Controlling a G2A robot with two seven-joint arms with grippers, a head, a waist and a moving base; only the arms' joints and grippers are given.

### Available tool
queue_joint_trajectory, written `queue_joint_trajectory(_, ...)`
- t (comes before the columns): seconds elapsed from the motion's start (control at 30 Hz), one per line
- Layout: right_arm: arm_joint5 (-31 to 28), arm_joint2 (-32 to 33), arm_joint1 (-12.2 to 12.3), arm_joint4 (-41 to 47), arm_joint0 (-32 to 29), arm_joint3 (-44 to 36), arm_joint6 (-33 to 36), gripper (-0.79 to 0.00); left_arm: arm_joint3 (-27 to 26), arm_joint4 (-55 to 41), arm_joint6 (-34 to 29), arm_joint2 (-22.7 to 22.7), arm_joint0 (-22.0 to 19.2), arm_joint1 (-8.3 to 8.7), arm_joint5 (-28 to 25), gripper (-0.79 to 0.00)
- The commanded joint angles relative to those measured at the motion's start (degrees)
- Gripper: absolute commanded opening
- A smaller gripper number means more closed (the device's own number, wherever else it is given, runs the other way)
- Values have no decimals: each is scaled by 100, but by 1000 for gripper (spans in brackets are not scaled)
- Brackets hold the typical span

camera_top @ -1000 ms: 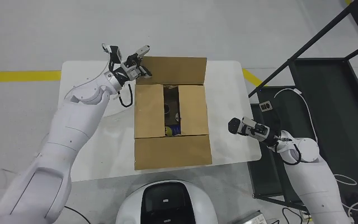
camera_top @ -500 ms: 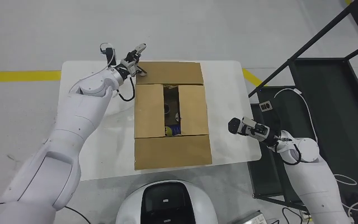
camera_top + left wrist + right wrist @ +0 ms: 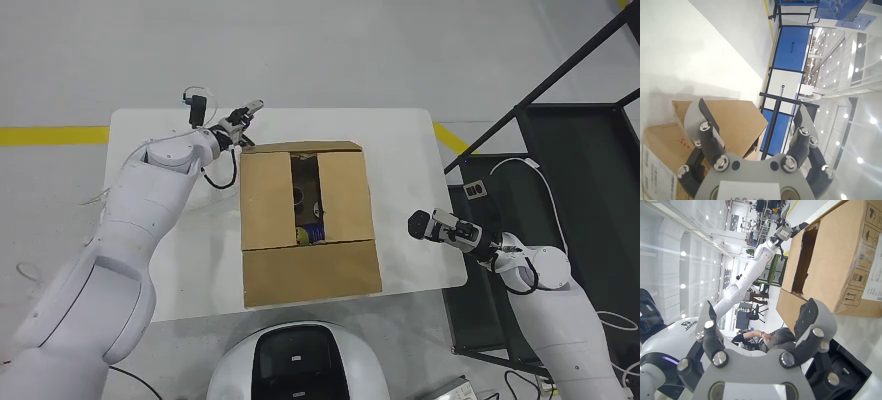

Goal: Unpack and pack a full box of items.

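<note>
The cardboard box [image 3: 310,220] sits mid-frame on the white counter [image 3: 160,200], with a gap between its flaps showing items [image 3: 308,205] inside. Being full, it is probably heavy. The corrugated flaps look light and stiff and hinge at their creases, so a free edge is the best hold. The left gripper [image 3: 247,110], jaws released, is at the box's upper-left corner by the far flap [image 3: 300,147]. The right gripper [image 3: 415,222], jaws spread and empty, hangs at the counter's right edge, near a dark rack [image 3: 580,150].
</note>
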Motion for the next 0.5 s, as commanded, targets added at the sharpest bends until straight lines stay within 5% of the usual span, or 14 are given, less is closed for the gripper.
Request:
queue_joint_trajectory(0.0, 0, 0, 0, 0, 0, 0, 0, 0, 91, -75, -76, -85, -50, 19, -99, 0)
queue_joint_trajectory(0.2, 0, 0, 0, 0, 0, 0, 0, 0, 257, -757, -510, -586, -149, 166, -678, 0)
queue_joint_trajectory(0.47, 184, -224, -12, -475, 84, -303, -192, 0, 274, -1398, -2233, -1208, 39, 595, -1432, 0)
